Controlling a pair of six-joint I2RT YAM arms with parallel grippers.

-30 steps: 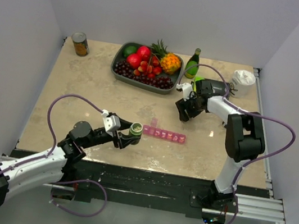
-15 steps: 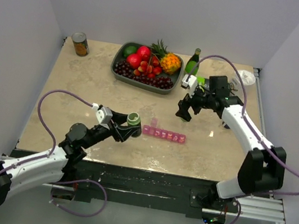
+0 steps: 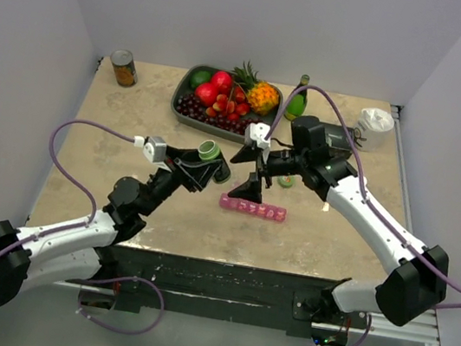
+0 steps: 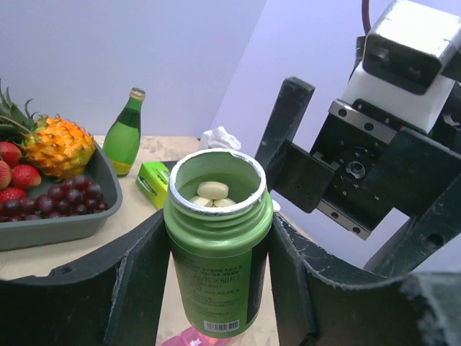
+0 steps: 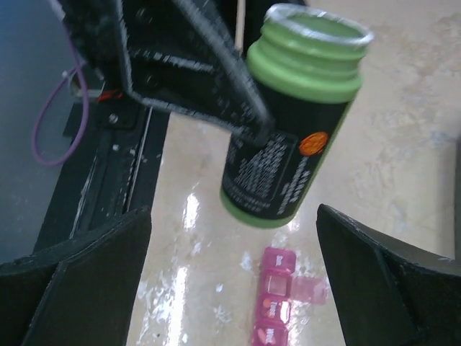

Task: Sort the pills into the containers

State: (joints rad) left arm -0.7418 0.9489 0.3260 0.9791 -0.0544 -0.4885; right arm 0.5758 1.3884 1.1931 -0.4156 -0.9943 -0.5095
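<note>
My left gripper is shut on an uncapped green pill bottle, held upright above the table. In the left wrist view the bottle sits between my fingers with pale oval pills inside. The pink containers strip lies on the table just right of and below the bottle. In the right wrist view one compartment of the strip has its lid flipped open. My right gripper hangs open over the strip's left end, close beside the bottle, with nothing between its fingers.
A small green cap lies on the table behind the strip. At the back are a grey fruit tray, a tin can, a green glass bottle, a crumpled white object and a green box.
My left arm has lifted the bottle and carried it farther from the table's near edge. My right arm has swung left to the bottle, and its jaws have opened wide.
</note>
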